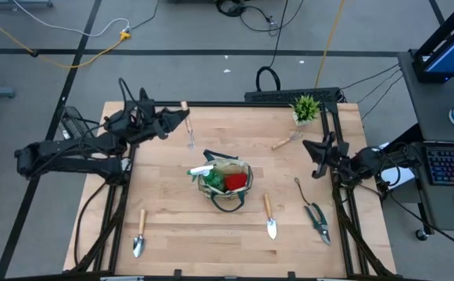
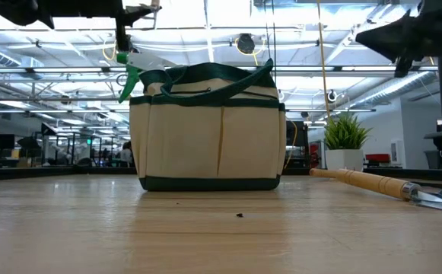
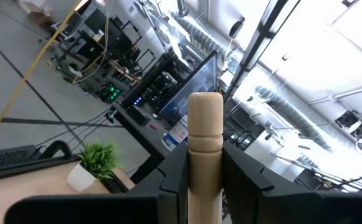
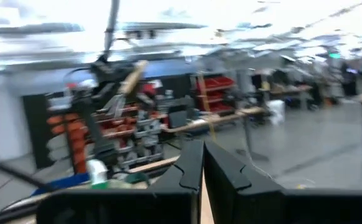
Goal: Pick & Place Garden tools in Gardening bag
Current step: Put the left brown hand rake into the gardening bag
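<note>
The gardening bag (image 1: 225,184) stands mid-table with a green spray bottle (image 1: 208,181) and a red glove (image 1: 235,182) inside it; in the low view the bag (image 2: 209,129) shows the bottle's head (image 2: 131,76) at its rim. My left gripper (image 1: 176,117) is over the table's far left, shut on a wooden-handled tool (image 1: 187,125). On the table lie a rake (image 1: 287,141), two trowels (image 1: 269,216) (image 1: 139,234) and pruning shears (image 1: 316,218). My right gripper (image 1: 319,156) hangs shut at the right edge, holding nothing. My left gripper pinches the tool's wooden handle (image 3: 204,158) between its two fingers, a little below the rounded free end (image 3: 205,102). The fingers lie across the handle. The tool is lifted clear of the table, and its thin metal end (image 1: 191,142) points toward the near edge.
A small potted plant (image 1: 305,108) stands at the far right corner, beside the rake. Bare wood lies between the bag and the left trowel. A keyboard and monitor sit on a desk off the table's right side.
</note>
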Robot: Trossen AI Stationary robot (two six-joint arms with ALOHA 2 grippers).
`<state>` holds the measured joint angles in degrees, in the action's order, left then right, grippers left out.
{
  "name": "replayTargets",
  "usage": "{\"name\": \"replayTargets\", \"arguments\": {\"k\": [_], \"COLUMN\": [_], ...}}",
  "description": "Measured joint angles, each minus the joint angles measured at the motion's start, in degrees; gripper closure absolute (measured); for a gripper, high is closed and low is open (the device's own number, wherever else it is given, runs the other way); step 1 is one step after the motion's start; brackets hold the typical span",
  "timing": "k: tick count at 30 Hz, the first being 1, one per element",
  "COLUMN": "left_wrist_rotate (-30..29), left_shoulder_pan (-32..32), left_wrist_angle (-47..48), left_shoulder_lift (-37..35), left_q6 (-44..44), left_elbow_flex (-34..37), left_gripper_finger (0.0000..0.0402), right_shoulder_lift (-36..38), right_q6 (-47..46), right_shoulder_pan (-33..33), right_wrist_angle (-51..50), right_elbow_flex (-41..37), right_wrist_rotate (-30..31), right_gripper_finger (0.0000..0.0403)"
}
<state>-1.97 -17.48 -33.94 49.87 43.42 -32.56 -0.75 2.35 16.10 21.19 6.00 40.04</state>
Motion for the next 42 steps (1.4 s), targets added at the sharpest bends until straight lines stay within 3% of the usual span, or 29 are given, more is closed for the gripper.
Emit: {"name": "replayTargets", "arguments": {"k": [11,17,30,42], "left_wrist_rotate": [-1.4,2.6,12.1,14.9], "left_shoulder_pan": [6.2,7.4,7.5,8.5], "left_wrist_angle": [-0.3,1.2,4.3,7.3], "left_shoulder_lift": [3.5,10.5,26.4,35.2], "left_q6": [-7.5,-10.1,-11.4,-15.5], "left_elbow_flex": [-6.4,-13.0,-26.7,-35.1], "left_gripper_finger": [0.0328,0.0328,0.0328,0.0328], "right_shoulder_lift": [0.0,0.0,0.0,0.0], "right_q6": [2.8,0.0,2.9,2.8], "right_shoulder_pan": [0.0,0.0,0.0,0.0], "right_wrist_angle": [0.1,0.9,0.9,0.9], "right_elbow_flex": [0.0,0.0,0.0,0.0], "right_wrist_rotate": [1.9,1.9,0.6,-1.1], "right_gripper_finger": [0.0394,0.0394,0.0395,0.0402]}}
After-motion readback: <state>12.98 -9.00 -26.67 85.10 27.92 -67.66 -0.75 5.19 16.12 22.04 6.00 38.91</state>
